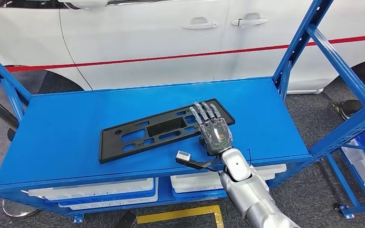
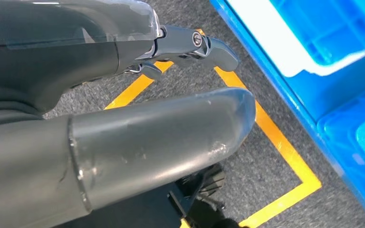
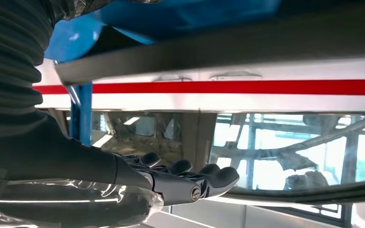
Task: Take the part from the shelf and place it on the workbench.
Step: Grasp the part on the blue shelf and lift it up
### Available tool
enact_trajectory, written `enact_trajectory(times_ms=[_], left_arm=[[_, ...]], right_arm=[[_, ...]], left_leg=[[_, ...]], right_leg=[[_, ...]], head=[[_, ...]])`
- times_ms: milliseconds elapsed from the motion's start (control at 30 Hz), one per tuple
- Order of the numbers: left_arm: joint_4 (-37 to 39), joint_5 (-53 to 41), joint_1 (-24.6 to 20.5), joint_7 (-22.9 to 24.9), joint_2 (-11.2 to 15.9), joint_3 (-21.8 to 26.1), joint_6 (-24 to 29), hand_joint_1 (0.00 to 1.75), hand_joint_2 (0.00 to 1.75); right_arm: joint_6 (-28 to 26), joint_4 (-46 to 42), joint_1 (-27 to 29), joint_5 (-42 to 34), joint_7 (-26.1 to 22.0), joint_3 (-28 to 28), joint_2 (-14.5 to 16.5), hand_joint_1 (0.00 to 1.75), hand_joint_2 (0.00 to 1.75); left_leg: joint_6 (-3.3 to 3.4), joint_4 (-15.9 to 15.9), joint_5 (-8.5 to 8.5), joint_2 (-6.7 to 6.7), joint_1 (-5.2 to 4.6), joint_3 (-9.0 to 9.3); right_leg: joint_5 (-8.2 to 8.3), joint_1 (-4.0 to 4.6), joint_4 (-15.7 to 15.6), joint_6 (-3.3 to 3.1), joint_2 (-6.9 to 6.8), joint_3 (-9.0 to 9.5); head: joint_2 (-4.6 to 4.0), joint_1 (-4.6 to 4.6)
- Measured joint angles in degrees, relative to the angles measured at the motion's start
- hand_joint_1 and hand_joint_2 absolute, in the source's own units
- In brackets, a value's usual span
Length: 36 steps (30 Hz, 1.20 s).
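Observation:
A flat black plastic part [image 1: 157, 130] with several cut-outs lies slanted on the blue top shelf [image 1: 66, 128]. My right hand [image 1: 215, 130] is over its right end, fingers stretched out straight across it and thumb by its near edge. In the right wrist view the fingers [image 3: 204, 183] are spread flat with a gap between them and the dark part [image 3: 218, 50], so nothing is gripped. My left hand [image 2: 161, 128] hangs over the grey floor, loosely open and holding nothing.
A white car [image 1: 171, 33] with a red stripe stands just behind the shelf. Blue uprights [image 1: 304, 42] rise at the right, another at the left [image 1: 4, 80]. White bins [image 1: 95, 190] sit under the top shelf. Yellow tape [image 2: 285, 147] marks the carpet.

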Motion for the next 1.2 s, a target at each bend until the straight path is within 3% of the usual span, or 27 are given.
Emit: enact_trajectory(times_ms=[100,133,167,200,233,300,367,433,500,600,633,667,700,733,800,867,1000,1067,1133,1167,1200], left_arm=[[0.00,0.00,-0.14,-0.09,-0.07,-0.01,0.01,0.00,0.00],[0.00,0.00,-0.10,-0.10,-0.08,-0.01,0.01,0.00,0.00],[0.00,0.00,-0.06,-0.10,-0.10,-0.01,0.01,0.00,0.00],[0.00,0.00,-0.04,-0.12,-0.11,-0.01,0.00,0.00,0.00],[0.00,0.00,-0.05,-0.15,-0.13,-0.01,-0.02,0.00,0.00],[0.00,0.00,-0.14,-0.22,-0.19,-0.01,-0.09,0.00,0.00],[0.00,0.00,-0.24,-0.30,-0.22,-0.01,-0.13,0.00,0.00],[0.00,-0.01,-0.28,-0.36,-0.21,-0.01,-0.14,0.00,0.00],[0.00,-0.01,-0.28,-0.42,-0.22,-0.01,-0.15,0.00,0.00],[0.00,0.00,-0.24,-0.51,-0.22,-0.01,-0.15,0.00,0.00],[0.00,0.00,-0.18,-0.54,-0.21,-0.01,-0.15,0.00,0.00],[0.00,0.00,-0.11,-0.55,-0.21,-0.01,-0.15,0.00,0.00],[0.00,0.00,-0.09,-0.57,-0.20,-0.01,-0.15,0.00,0.00],[0.00,0.00,-0.10,-0.58,-0.20,-0.01,-0.15,0.00,0.00],[0.00,0.00,-0.23,-0.60,-0.20,-0.01,-0.15,0.00,0.00],[0.00,0.00,-0.35,-0.63,-0.20,-0.01,-0.15,0.00,0.00],[0.00,0.00,-0.27,-0.69,-0.25,-0.01,-0.15,0.00,0.00],[0.00,0.00,-0.38,-0.74,-0.29,-0.01,-0.17,0.00,0.00],[0.00,0.00,-0.39,-0.77,-0.29,-0.01,-0.21,0.00,0.00],[0.00,0.00,-0.33,-0.77,-0.29,-0.01,-0.22,0.00,0.00],[0.00,0.00,-0.27,-0.77,-0.29,-0.01,-0.23,0.00,0.00]], right_arm=[[0.01,1.47,-0.37,0.07,0.78,1.86,-0.30,0.00,1.75],[0.01,1.93,-0.31,0.07,0.83,2.38,-0.44,0.00,1.75],[0.01,2.33,-0.27,0.07,0.85,2.83,-0.56,0.00,1.75],[0.01,2.63,-0.33,0.07,0.92,3.22,-0.63,0.00,1.75],[0.00,2.84,-0.48,0.07,1.04,3.59,-0.67,0.00,1.75],[-0.01,3.18,-0.91,0.08,1.34,4.34,-0.68,0.00,1.75],[-0.08,3.46,-1.20,0.08,1.60,5.08,-0.67,0.00,1.75],[-0.18,3.68,-1.47,0.07,1.85,5.68,-0.64,0.00,1.75],[-0.21,3.93,-1.81,0.08,2.16,6.13,-0.58,0.00,1.75],[-0.21,4.43,-2.08,0.09,2.53,6.67,-0.48,0.00,1.75],[-0.21,4.60,-2.09,0.09,2.58,6.81,-0.46,0.00,1.75],[-0.21,4.74,-2.12,0.09,2.60,6.92,-0.46,0.00,1.75],[-0.21,4.87,-2.18,0.09,2.62,7.00,-0.46,0.00,1.75],[-0.21,4.96,-2.27,0.09,2.63,7.07,-0.46,0.00,1.75],[-0.21,5.13,-2.46,0.08,2.63,7.16,-0.45,0.00,1.75],[-0.21,5.30,-2.56,0.09,2.68,7.17,-0.44,0.01,1.75],[-0.21,5.53,-2.66,0.07,2.67,7.20,-0.44,1.66,1.75],[-0.20,5.75,-2.76,0.06,2.60,7.21,-0.45,1.75,1.75],[-0.19,6.08,-2.69,0.00,2.54,7.23,-0.46,1.75,1.75],[-0.19,6.26,-2.59,-0.03,2.53,7.23,-0.48,1.75,1.75],[-0.19,6.43,-2.52,-0.05,2.52,7.24,-0.49,1.75,1.75]], left_leg=[[0.54,-0.26,0.16,0.08,-0.05,0.09],[0.58,-0.18,0.11,0.07,-0.11,0.07],[0.59,-0.07,0.04,0.04,-0.15,0.06],[0.55,0.09,-0.08,0.01,-0.16,0.09],[0.46,0.32,-0.27,-0.02,-0.16,0.15],[0.07,0.97,-0.78,-0.04,-0.27,0.08],[-0.40,1.35,-1.08,-0.06,-0.46,-0.09],[-0.92,1.34,-1.22,-0.07,-0.47,-0.08],[-1.56,2.83,-2.47,-0.05,-0.34,-0.60],[-2.39,12.55,-7.65,-0.02,-0.01,-4.90],[-2.56,15.99,-8.88,-0.02,0.10,-6.53],[-2.64,17.78,-9.09,-0.02,0.17,-7.42],[-2.63,17.28,-8.09,-0.02,0.21,-7.21],[-2.52,14.42,-6.15,-0.02,0.23,-5.89],[-2.07,5.88,-2.40,-0.02,0.11,-1.86],[-1.58,1.29,-1.14,-0.10,-0.17,0.26],[-0.32,0.13,-0.45,-0.12,-0.12,0.59],[0.40,-0.57,0.07,-0.01,0.07,0.78],[0.65,-0.56,0.13,0.00,-0.05,0.62],[0.67,-0.48,0.09,-0.01,-0.10,0.57],[0.66,-0.38,0.03,-0.04,-0.14,0.55]], right_leg=[[-4.94,0.05,9.64,0.19,-0.02,-4.58],[-5.68,0.04,12.34,0.23,-0.02,-5.96],[-5.42,0.04,13.39,0.23,-0.03,-6.57],[-3.96,0.04,11.95,0.18,-0.04,-5.96],[-1.80,0.04,8.54,0.09,-0.05,-4.31],[1.01,0.15,1.42,-0.30,-0.05,-0.80],[1.25,0.34,-1.12,-0.73,0.00,0.35],[1.36,0.36,-1.30,-1.23,0.04,0.39],[1.53,0.17,-1.65,-1.89,-0.05,0.62],[1.59,0.05,-1.85,-2.40,-0.19,0.71],[1.57,0.08,-1.84,-2.42,-0.20,0.71],[1.56,0.09,-1.84,-2.42,-0.18,0.73],[1.56,0.09,-1.83,-2.42,-0.15,0.79],[1.54,0.09,-1.83,-2.39,-0.09,0.89],[1.49,0.17,-1.83,-2.19,0.02,1.05],[1.56,0.27,-1.87,-1.66,0.09,1.02],[1.22,0.21,-1.60,-0.30,0.06,0.81],[-1.61,0.19,2.80,0.06,0.02,-1.20],[-5.00,0.19,10.11,0.25,0.02,-4.75],[-5.58,0.18,12.56,0.32,0.01,-6.00],[-5.00,0.17,12.97,0.35,0.01,-6.31]], head=[[0.00,0.03],[0.00,0.03],[0.00,0.03],[0.00,0.03],[0.00,0.03],[0.00,0.02],[0.00,0.02],[0.00,0.02],[0.00,-0.01],[0.00,-0.02],[0.00,-0.01],[0.00,-0.02],[0.00,-0.02],[0.00,-0.02],[0.00,-0.01],[0.00,-0.01],[0.00,0.03],[0.00,0.05],[0.00,0.05],[0.00,0.06],[0.00,0.05]])
